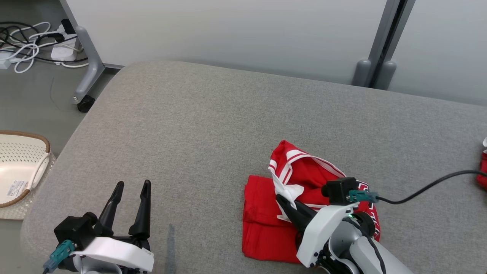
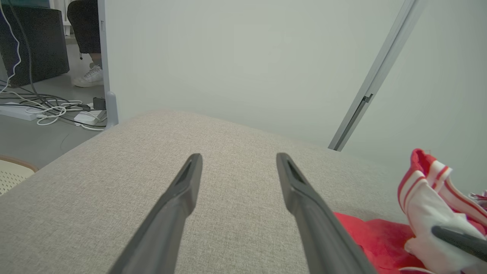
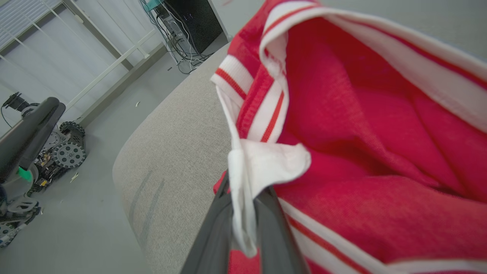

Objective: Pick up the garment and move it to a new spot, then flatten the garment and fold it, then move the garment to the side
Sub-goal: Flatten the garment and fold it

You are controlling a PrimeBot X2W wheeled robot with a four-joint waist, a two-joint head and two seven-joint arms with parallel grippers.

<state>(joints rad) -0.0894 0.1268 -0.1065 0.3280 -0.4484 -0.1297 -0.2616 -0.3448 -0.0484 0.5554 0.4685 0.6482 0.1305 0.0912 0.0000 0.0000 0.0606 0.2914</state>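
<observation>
The garment is red with white striped trim. It lies partly folded on the grey cushioned surface, right of centre, with one side lifted into a bunch. My right gripper is shut on a white edge of the garment, which hangs pinched between its dark fingers. My left gripper stands open at the lower left, well apart from the cloth, nothing between its fingers. In the left wrist view the garment shows at the right edge.
A pale basket sits on the floor to the left of the surface. Cables and a power strip lie at the far left by a wheeled frame leg. Another red item lies at the right edge. A person's foot stands beyond.
</observation>
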